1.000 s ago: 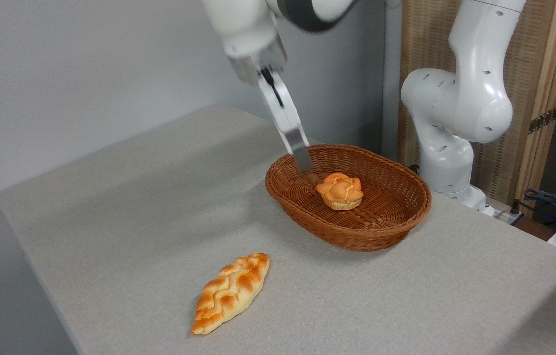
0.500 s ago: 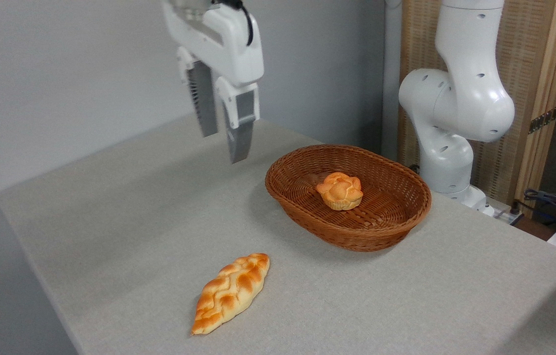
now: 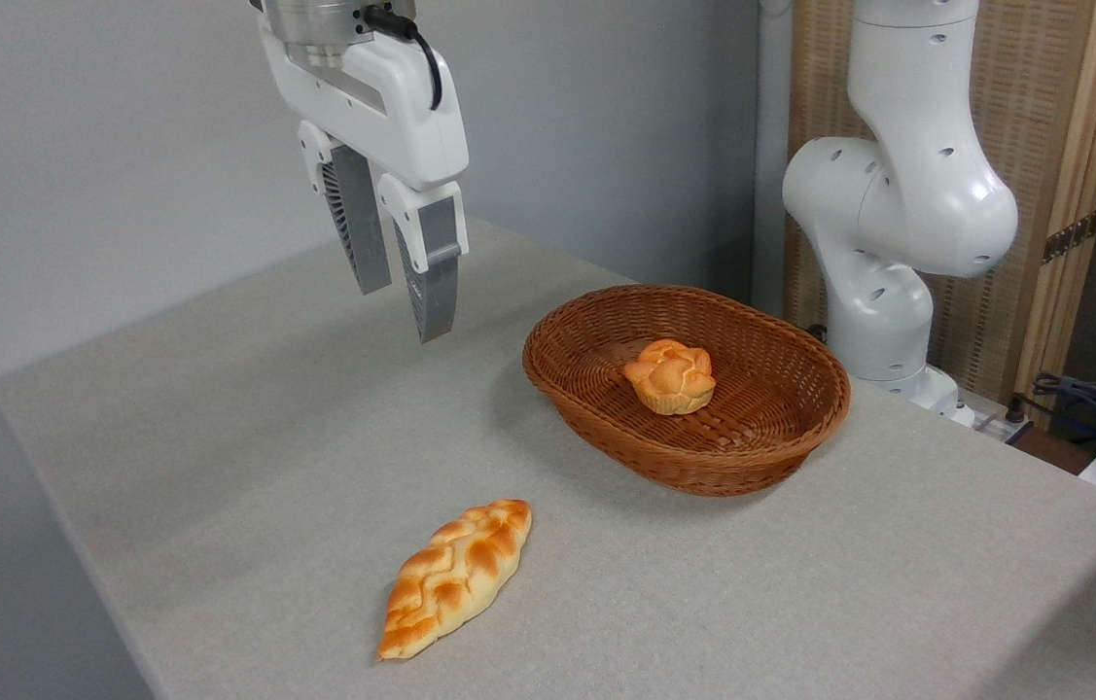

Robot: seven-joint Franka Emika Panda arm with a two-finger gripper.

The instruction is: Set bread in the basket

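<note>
On grey cloth table (image 3: 217,437), knotted bun (image 3: 670,376) sits in wicker basket (image 3: 606,428); jaws parted, empty.

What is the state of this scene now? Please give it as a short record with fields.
bread: small round bun resting inside the basket
basket: brown wicker basket on the table, right of centre
braided loaf: lies on the table near its front edge, outside the basket
gripper: open and empty, above the table, left of the basket
task: looks done
</note>
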